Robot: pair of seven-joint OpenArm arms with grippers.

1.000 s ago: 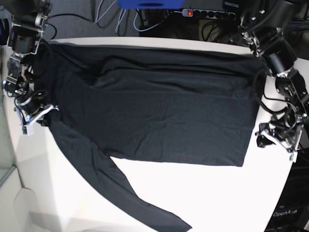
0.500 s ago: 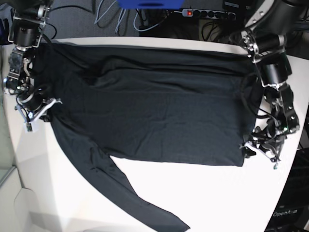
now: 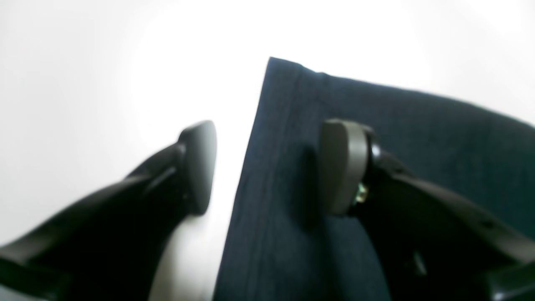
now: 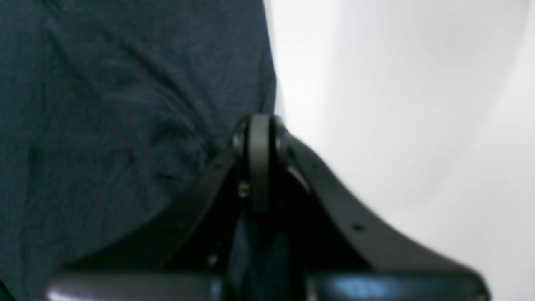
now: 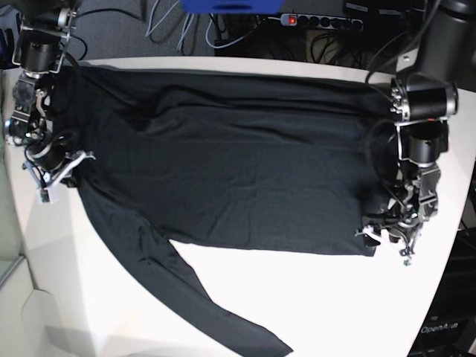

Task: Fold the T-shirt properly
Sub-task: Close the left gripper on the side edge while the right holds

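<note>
The plain black long-sleeved knit T-shirt (image 5: 238,163) lies lengthwise between both arms. The left gripper (image 3: 267,167), jaws spread, straddles its hem corner; the right gripper (image 4: 259,163) pinches the shirt's opposite edge.

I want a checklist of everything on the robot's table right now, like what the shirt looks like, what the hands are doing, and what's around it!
Surface: white table, bare around the shirt.
Job's thing: black long-sleeved T-shirt spread flat, front-left sleeve lying loose toward the front edge, other sleeve apparently folded over the body.
Clutter: nothing seen.
Left hand: open, straddling the shirt's hem corner, one finger over the cloth, the other over bare table.
Right hand: shut at the shirt's edge, dark cloth seems pinched between the fingers.
Cables: loose wires and a power strip behind the table.
Surroundings: grey floor behind, blue object at the top edge.
</note>
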